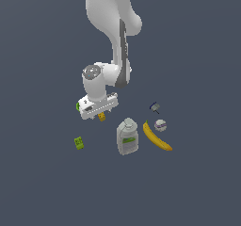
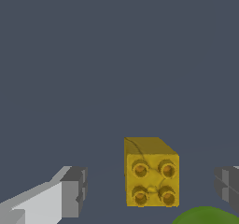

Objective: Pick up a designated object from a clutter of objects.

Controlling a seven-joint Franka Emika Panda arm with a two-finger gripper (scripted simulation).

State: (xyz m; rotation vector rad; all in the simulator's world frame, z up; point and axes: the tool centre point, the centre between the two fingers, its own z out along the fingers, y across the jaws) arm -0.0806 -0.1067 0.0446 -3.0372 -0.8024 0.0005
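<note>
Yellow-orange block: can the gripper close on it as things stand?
Probably yes. The yellow-orange block sits between the open gripper's fingers with clear gaps; the green cup lies close beside.

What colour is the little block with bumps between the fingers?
Yellow-orange block; clearest in the wrist view.

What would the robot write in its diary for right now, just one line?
stage: lining up | target: yellow-orange block | gripper: open, fingers either side, not touching | green cup: beside block
</note>
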